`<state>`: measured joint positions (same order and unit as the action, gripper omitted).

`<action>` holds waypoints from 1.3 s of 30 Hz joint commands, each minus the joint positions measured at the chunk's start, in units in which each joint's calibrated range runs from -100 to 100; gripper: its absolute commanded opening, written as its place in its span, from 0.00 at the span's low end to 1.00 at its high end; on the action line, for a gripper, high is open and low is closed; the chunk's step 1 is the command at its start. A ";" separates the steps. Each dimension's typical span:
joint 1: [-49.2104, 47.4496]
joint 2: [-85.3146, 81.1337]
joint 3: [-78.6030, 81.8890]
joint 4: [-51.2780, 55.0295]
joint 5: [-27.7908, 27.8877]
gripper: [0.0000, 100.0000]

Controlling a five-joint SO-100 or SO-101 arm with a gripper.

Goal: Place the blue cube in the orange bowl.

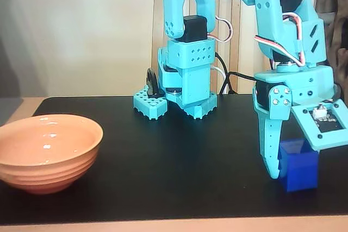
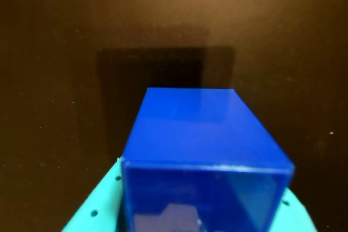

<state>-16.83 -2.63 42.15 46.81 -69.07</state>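
The blue cube (image 1: 299,171) sits low at the right of the black mat (image 1: 179,156), at or just above its surface. My gripper (image 1: 291,176) points down and is closed around it. One turquoise finger (image 1: 270,150) presses the cube's left face, and the other is hidden behind the camera mount. In the wrist view the cube (image 2: 201,134) fills the lower middle, with turquoise jaw parts on both sides of it and my gripper (image 2: 202,224) at the bottom edge. The orange bowl (image 1: 49,161) stands empty at the far left, well away from the cube.
The arm's turquoise base (image 1: 182,93) stands at the back middle of the mat, with cables (image 1: 228,80) running beside it. The tan table edge (image 1: 163,226) runs along the front. A pale wall is behind.
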 commanded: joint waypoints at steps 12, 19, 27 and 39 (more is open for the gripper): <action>1.48 -3.46 -4.76 -3.51 -0.54 0.16; 1.48 -3.46 -4.67 -3.17 -0.54 0.15; 1.48 -3.54 -4.67 -3.34 -0.59 0.15; 2.99 -8.32 -4.58 -2.99 -0.59 0.15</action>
<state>-16.74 -3.06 42.15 45.13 -69.07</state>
